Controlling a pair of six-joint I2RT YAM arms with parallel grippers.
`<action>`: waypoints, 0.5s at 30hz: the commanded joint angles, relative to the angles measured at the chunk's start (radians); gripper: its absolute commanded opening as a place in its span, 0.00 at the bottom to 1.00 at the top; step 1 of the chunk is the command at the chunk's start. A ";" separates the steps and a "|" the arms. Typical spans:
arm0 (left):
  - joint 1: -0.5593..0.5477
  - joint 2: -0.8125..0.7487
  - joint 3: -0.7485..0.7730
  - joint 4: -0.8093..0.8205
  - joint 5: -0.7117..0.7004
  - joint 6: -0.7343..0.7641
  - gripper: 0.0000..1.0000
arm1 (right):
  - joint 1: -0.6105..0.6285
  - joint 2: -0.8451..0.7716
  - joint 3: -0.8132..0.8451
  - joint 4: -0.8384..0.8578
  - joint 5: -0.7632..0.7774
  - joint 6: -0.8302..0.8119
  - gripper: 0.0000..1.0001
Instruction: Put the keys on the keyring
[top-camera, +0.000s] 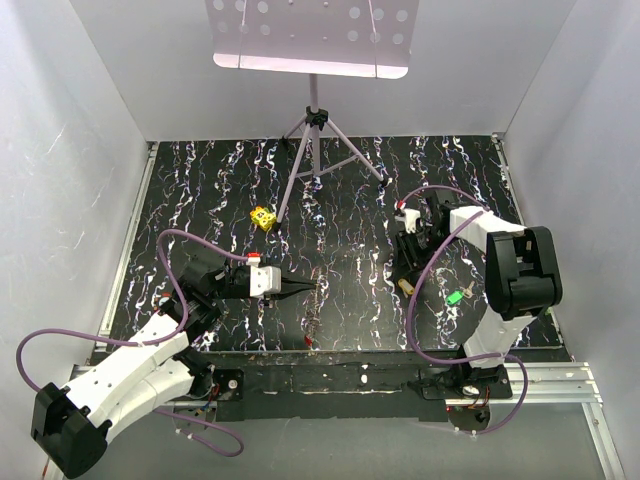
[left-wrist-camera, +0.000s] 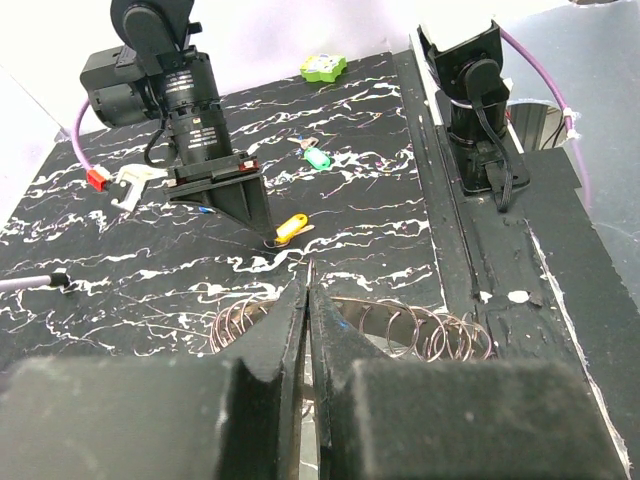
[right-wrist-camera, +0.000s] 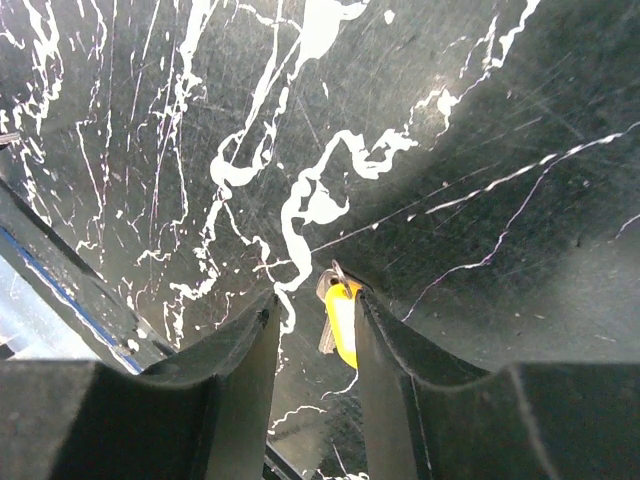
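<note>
Judging from how things lie, you have no key on yet: right gripper open astride the yellow key at right, green key loose nearby, left gripper closed above the near keyring.

no text, brand or number can be read in any view; a small label on the right arm is too blurred.

A black tabletop veined with white carries a yellow-headed metal key lying between the fingers of the right gripper. A green-headed key lies near that gripper. A ring of grey wire loops lies just beyond the left gripper, and a yellow dotted cube sits farther past it.
</note>
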 joint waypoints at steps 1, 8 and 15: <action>0.005 -0.012 0.027 0.010 0.007 0.013 0.00 | 0.011 0.024 0.059 -0.024 0.021 -0.003 0.43; 0.006 -0.014 0.027 0.008 0.007 0.015 0.00 | 0.046 0.046 0.091 -0.076 0.045 -0.044 0.42; 0.005 -0.015 0.027 0.005 0.006 0.016 0.00 | 0.063 0.061 0.111 -0.107 0.068 -0.059 0.40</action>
